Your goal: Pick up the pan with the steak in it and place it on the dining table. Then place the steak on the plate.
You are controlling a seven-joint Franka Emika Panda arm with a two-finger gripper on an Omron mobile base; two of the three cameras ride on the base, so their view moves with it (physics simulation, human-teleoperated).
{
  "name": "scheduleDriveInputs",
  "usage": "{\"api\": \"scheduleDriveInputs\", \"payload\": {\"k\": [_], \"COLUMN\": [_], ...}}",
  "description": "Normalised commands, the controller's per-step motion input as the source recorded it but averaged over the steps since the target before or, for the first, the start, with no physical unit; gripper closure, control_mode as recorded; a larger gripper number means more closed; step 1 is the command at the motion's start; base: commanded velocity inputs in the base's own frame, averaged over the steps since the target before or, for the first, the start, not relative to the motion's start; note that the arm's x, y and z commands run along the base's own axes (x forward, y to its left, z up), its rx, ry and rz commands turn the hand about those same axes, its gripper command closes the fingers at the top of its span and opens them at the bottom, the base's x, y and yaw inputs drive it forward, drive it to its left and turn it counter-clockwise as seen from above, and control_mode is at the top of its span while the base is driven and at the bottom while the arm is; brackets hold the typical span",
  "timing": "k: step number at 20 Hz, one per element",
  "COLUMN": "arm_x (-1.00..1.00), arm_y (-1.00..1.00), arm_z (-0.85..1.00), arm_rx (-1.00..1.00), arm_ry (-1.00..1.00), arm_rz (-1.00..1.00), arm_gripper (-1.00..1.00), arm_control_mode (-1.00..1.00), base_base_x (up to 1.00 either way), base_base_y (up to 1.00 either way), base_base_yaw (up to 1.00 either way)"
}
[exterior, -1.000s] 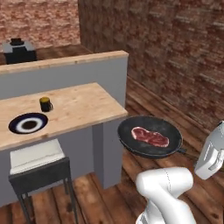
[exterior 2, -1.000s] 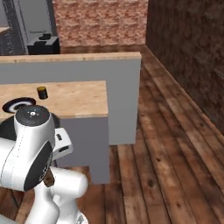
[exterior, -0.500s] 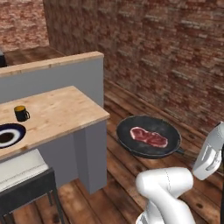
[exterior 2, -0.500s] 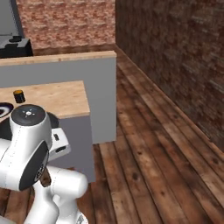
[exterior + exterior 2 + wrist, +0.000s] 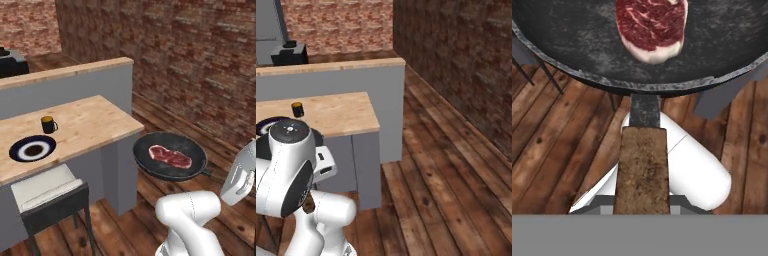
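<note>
The black pan hangs in the air to the right of the dining table, past its end and a little below its top. The red steak lies flat in the pan's middle. My gripper is at the right, shut on the pan's brown wooden handle, which runs from the rim down the hand view; my fingertips are hidden. The steak sits at that view's top. The dark-rimmed plate rests on the table's left part.
A small dark mug stands on the table behind the plate. A white-cushioned stool is tucked at the table's near side. A higher wooden ledge runs behind, a brick wall stands to the right, and wooden floor lies below.
Both base views have shifted with the base: the table slid left in the picture, then back right. The pan with the steak stays held in the same spot before the arm.
</note>
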Motion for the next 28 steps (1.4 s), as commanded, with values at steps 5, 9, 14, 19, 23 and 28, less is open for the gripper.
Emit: {"api": "scheduleDriveInputs", "payload": {"k": [5, 9, 14, 19, 23, 28], "arm_x": [0.0, 0.0, 0.0, 0.0, 0.0, 0.0], "arm_y": [0.0, 0.0, 0.0, 0.0, 0.0, 0.0], "arm_z": [0.0, 0.0, 0.0, 0.0, 0.0, 0.0], "arm_rx": [0.0, 0.0, 0.0, 0.0, 0.0, 0.0], "arm_ry": [0.0, 0.0, 0.0, 0.0, 0.0, 0.0], "arm_rz": [0.0, 0.0, 0.0, 0.0, 0.0, 0.0], "arm_gripper": [1.0, 1.0, 1.0, 1.0, 1.0, 1.0], "arm_control_mode": [1.0, 1.0, 1.0, 1.0, 1.0, 1.0], "base_base_x": [-0.03, -0.06, -0.09, -0.22, -0.27, -0.06], "base_base_y": [1.0, 1.0, 1.0, 0.82, 0.52, 0.11], "base_base_yaw": [0.02, 0.02, 0.03, 0.09, 0.1, 0.02]}}
